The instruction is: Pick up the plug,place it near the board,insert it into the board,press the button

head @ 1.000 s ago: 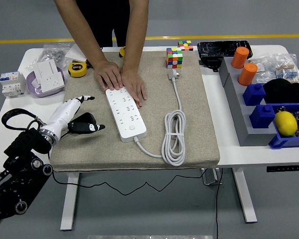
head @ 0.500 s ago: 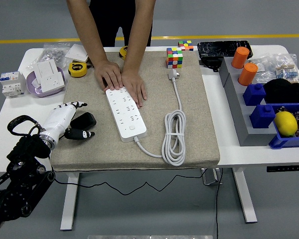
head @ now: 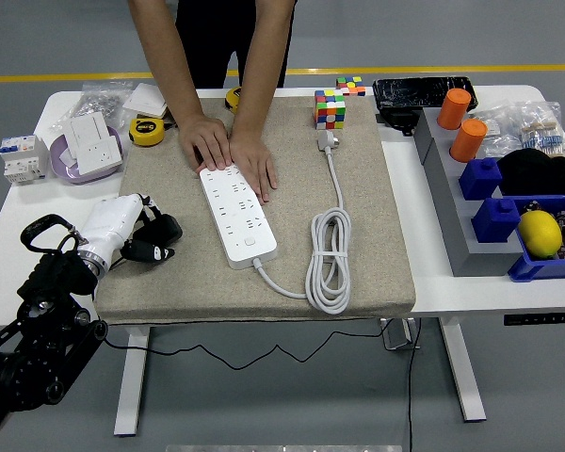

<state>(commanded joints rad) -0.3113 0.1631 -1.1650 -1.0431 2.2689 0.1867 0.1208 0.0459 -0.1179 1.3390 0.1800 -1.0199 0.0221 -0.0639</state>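
A white power strip lies lengthwise on the beige mat, its button near the close end. A person's two hands press flat on the strip's far end. The strip's white cord lies coiled to its right and runs up to the grey plug, which lies on the mat just below the Rubik's cube. My left hand is at the mat's left edge, well left of the strip. Its black fingers are curled in around a black block. The right arm is out of view.
A Rubik's cube stands at the mat's far edge. A yellow tape measure, a wall socket on a purple roll and a breaker sit far left. At the right are a grey rack with orange cylinders, blue bins and a lemon.
My left hand has come down a little, and its fingers have gone from stretched out to curled in. The person's hands, strip and plug have stayed put.
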